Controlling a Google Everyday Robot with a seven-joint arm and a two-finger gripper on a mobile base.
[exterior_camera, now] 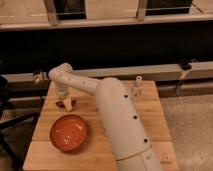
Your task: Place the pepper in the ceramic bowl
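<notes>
The ceramic bowl [69,132] is wide, round and glossy orange-red, and sits on the front left of the wooden table [155,115]. My white arm reaches over the table to its far left. My gripper [66,103] hangs there, just above the table and behind the bowl. A small dark-red thing, the pepper [60,104], shows at the gripper's tips, beside a pale yellowish piece.
A small white bottle-like object [137,86] stands at the back right of the table. A dark wall and a ledge run behind the table. A dark chair part shows at the far left edge. Floor lies to the right.
</notes>
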